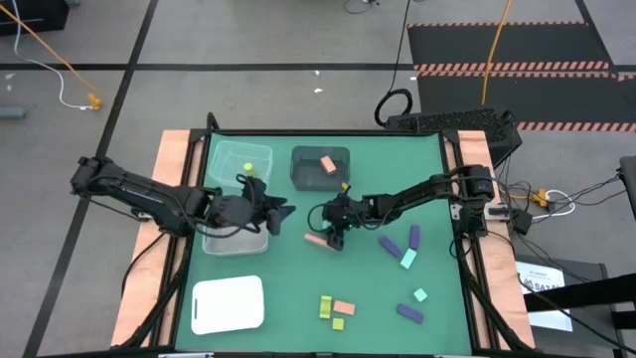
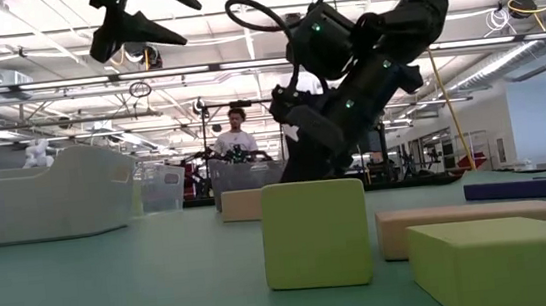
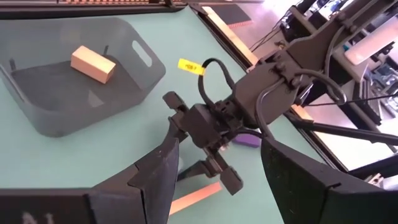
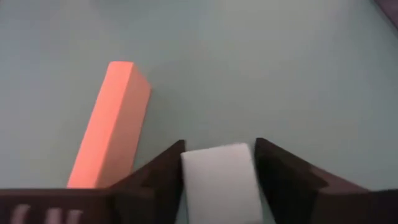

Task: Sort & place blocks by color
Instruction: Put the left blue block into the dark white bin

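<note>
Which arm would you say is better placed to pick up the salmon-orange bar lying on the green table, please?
Probably neither at once. The right gripper hovers right beside the salmon-orange bar, but it is shut on a pale mint block. The left gripper, open and empty, is much farther off, so right, once it is free.

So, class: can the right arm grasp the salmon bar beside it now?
Probably not yet: the right gripper is shut on a pale block, though the salmon bar lies unobstructed alongside. The left gripper hovers apart.
</note>
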`<state>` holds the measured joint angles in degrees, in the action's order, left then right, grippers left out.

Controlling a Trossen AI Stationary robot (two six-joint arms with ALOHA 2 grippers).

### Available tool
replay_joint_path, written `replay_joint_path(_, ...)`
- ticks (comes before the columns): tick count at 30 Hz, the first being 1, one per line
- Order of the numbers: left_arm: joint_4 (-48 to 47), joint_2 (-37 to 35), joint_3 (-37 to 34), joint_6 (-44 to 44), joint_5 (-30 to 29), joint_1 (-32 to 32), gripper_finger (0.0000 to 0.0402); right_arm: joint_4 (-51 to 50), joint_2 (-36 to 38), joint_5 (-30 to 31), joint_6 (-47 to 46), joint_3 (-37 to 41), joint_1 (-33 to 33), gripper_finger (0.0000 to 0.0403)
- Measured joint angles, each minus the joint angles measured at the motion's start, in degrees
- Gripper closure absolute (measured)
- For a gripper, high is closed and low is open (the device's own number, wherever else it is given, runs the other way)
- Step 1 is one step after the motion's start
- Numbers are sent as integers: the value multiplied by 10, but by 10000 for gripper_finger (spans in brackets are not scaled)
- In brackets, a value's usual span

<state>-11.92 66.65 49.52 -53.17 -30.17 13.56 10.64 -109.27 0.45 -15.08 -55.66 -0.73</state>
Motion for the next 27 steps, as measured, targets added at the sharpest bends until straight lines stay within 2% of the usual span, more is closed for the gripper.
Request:
replay_joint_path(3,1,6,0,-10,0,-4,174,-1,1,-4,-17,0,0,287)
replay_joint_path(11,2,14,0,-32,7,-4,174,-10,50,-32,-45,3,-1,290)
replay_joint_path(14,2,14,0,-5,6,-4,174,-3,85,-35,-65,2,-7,290)
replay_joint_path(20,6,14,0,169,7,1,174,18,167,-36,-163,2,-24,290)
replay_joint_path(23,29,14,0,309,7,1,174,53,202,-35,-200,2,-33,290)
replay_joint_path(27,106,14,0,507,7,-1,174,147,234,-34,-234,2,-34,290)
